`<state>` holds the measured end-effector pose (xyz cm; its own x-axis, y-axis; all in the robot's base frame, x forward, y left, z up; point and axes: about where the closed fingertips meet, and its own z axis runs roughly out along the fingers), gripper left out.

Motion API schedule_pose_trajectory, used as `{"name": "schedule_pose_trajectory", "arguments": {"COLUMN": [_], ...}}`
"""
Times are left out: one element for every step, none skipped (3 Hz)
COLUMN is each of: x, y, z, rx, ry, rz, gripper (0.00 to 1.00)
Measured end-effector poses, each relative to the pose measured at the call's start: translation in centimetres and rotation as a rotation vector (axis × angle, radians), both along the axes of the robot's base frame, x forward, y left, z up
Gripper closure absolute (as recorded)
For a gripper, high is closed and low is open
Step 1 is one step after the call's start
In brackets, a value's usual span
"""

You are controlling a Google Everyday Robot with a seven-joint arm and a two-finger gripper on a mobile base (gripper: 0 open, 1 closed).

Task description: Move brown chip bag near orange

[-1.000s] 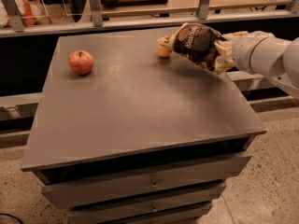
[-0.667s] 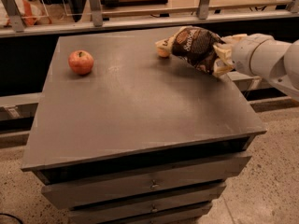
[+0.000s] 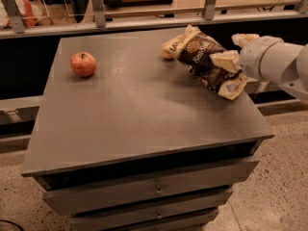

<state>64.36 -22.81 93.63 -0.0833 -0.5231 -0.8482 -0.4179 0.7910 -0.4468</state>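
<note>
The brown chip bag [image 3: 202,61] is tilted at the back right of the dark table [image 3: 139,114]. Its upper cream edge is next to the orange [image 3: 166,56], a small pale fruit mostly hidden behind the bag. The bag's lower corner is down near the table's right edge. My gripper [image 3: 232,52] comes in from the right and is opening at the bag's right side. One cream finger [image 3: 224,60] lies over the bag's front.
A red apple [image 3: 83,64] sits at the back left of the table. A rail with metal posts [image 3: 97,6] runs behind the table. Drawers [image 3: 154,191] are below the front edge. My white arm [image 3: 276,61] hangs over the right edge.
The bag has come down and tilted flatter toward the table beside the orange. The gripper has opened. The apple has not moved.
</note>
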Motion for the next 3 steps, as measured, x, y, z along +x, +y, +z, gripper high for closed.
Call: {"name": "schedule_pose_trajectory", "arguments": {"x": [-0.3, -3.8, -3.8], "y": [0.2, -2.2, -2.2], "z": [0.2, 2.8, 2.8], "rx": [0.000, 0.010, 0.010], "ry": [0.000, -0.037, -0.038], "rz": [0.011, -0.018, -0.018], "gripper": [0.00, 0.00, 0.00]}}
